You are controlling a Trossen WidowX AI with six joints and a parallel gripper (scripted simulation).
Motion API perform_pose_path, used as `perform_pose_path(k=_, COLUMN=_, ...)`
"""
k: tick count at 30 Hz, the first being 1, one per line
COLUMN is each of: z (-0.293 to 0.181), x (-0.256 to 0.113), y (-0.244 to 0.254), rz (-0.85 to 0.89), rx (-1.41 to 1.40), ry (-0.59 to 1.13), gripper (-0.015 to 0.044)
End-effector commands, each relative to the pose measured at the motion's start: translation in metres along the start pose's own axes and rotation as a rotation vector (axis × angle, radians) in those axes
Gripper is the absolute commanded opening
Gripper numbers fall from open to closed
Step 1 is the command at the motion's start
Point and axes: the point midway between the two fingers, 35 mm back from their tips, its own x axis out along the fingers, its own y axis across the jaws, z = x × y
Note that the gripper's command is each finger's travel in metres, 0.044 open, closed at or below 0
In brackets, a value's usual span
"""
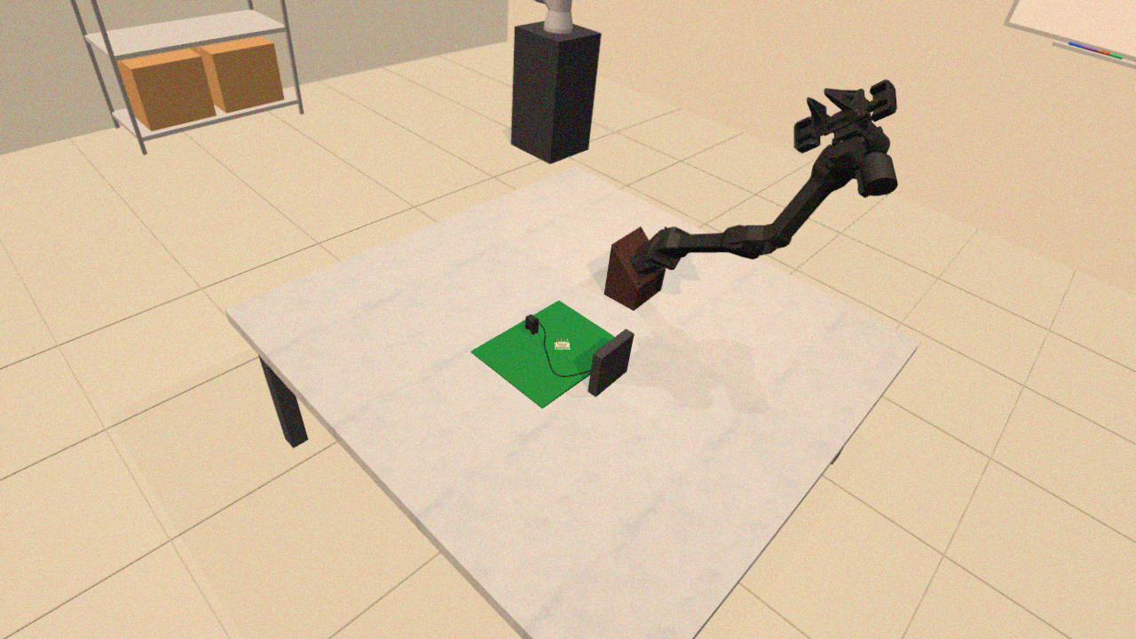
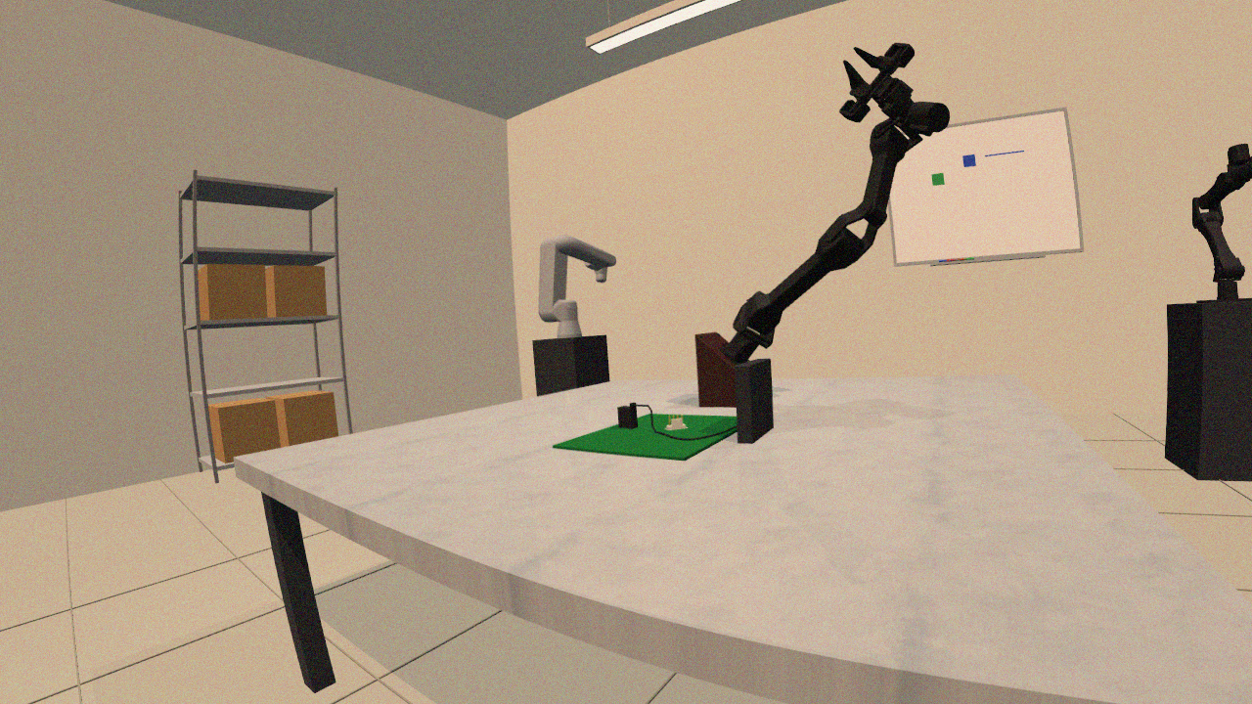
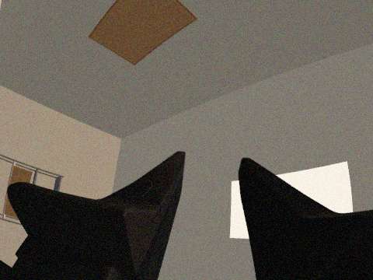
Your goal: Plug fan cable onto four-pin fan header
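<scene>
The green board (image 1: 520,365) (image 2: 612,446) lies on the table. The pale four-pin header (image 1: 562,345) (image 2: 676,424) stands on it, pins up, with no plug on it. The small black plug (image 1: 531,324) (image 2: 626,417) is upright near the board's far left edge, apart from the header; its fine shape is too small to tell. A thin black cable (image 1: 564,375) (image 2: 687,438) curves from it to the dark square fan (image 1: 610,364) (image 2: 754,401), upright at the board's right edge. My gripper (image 1: 818,96) (image 2: 851,56) (image 3: 212,162) is open and empty, high above and away from the board, pointing upward.
A dark red wedge-shaped block (image 1: 623,273) (image 2: 716,376) stands on the table (image 1: 445,445) (image 2: 525,525) behind the board, close to my arm's lower end. A shelf with boxes, other robots on pedestals and a whiteboard stand beyond the table.
</scene>
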Motion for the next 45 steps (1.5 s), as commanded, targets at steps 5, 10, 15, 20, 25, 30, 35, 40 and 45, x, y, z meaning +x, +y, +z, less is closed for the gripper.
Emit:
perform_pose_path(k=5, z=0.001, x=0.001, y=-0.002, rz=-0.02, rx=0.016, ry=-0.032, gripper=0.0278)
perform_pose_path(k=10, z=-0.021, x=0.006, y=-0.003, rz=-0.062, rx=0.186, ry=-0.108, gripper=0.041)
perform_pose_path(k=15, z=-0.057, x=0.021, y=0.003, rz=-0.082, rx=0.427, ry=-0.177, gripper=0.044)
perform_pose_path(k=20, z=-0.091, x=0.047, y=0.017, rz=-0.079, rx=0.684, ry=-0.246, gripper=0.044)
perform_pose_path(k=25, z=-0.121, x=0.082, y=0.039, rz=-0.046, rx=0.937, ry=-0.294, gripper=0.044)
perform_pose_path(k=30, z=-0.142, x=0.124, y=0.07, rz=0.017, rx=1.183, ry=-0.318, gripper=0.044)
perform_pose_path(k=35, z=-0.151, x=0.169, y=0.109, rz=0.108, rx=1.424, ry=-0.312, gripper=0.044)
perform_pose_path(k=40, z=-0.147, x=0.214, y=0.156, rz=0.229, rx=1.659, ry=-0.272, gripper=0.044)
perform_pose_path(k=45, z=-0.142, x=0.246, y=0.193, rz=0.27, rx=1.819, ry=-0.188, gripper=0.044)
